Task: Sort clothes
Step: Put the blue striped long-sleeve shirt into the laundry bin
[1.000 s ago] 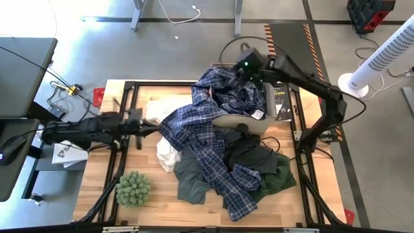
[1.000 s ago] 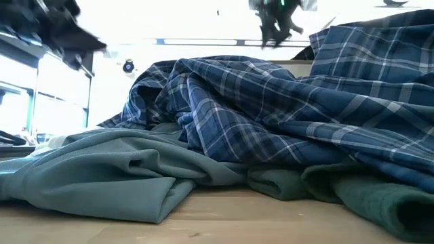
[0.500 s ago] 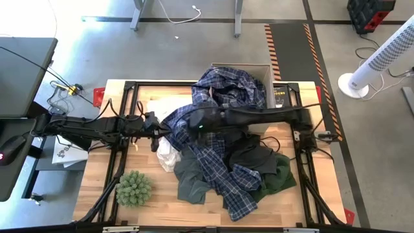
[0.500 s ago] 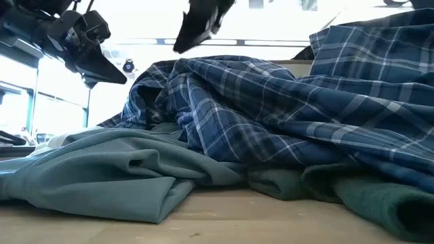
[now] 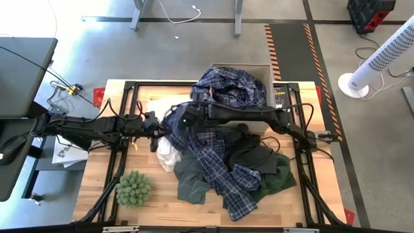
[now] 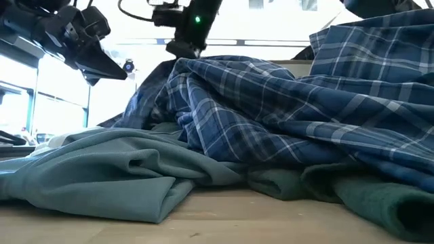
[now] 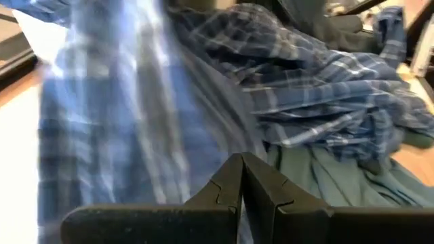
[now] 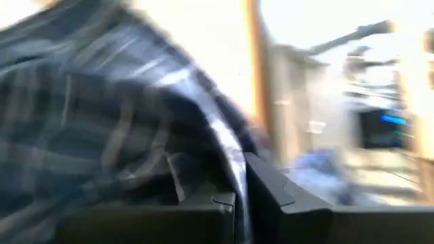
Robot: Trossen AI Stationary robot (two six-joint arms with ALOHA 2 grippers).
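Note:
The clothes lie heaped mid-table. The blue-and-white plaid shirt [image 5: 217, 152] is spread over a grey-green garment [image 5: 189, 181], a black one [image 5: 252, 154], a dark green one [image 5: 279, 178] and a white one [image 5: 166, 155]. The shirt's far end hangs into a cardboard box [image 5: 262, 70]. My right gripper [image 5: 173, 123] reaches across to the shirt's left part and is shut on it. My left gripper [image 5: 157, 134] is shut with nothing between its fingers. It hovers just left of the shirt, above the white garment, and in the low view it [image 6: 112, 68] stands clear of the cloth. My right gripper pinches a raised fold of the plaid shirt [image 8: 227, 152] between its two fingers, at the shirt's left side. In the low view the fingers [image 6: 178, 51] come down from above onto the top of that fold [image 6: 178, 64]. The rest of the shirt lies slack on the pile.
A spiky green plant-like ball [image 5: 133, 188] sits at the table's near left corner. A dark book [image 5: 281, 98] lies right of the box. The black frame rails [image 5: 126, 103] run along the table's edges. Bare wood [image 5: 155, 207] shows at the near left.
My right arm has swung from above the box at the far right across to the table's left. It has come down onto the plaid shirt's left part, where its fingers now sit on a fold. My left gripper has shifted a little toward the shirt.

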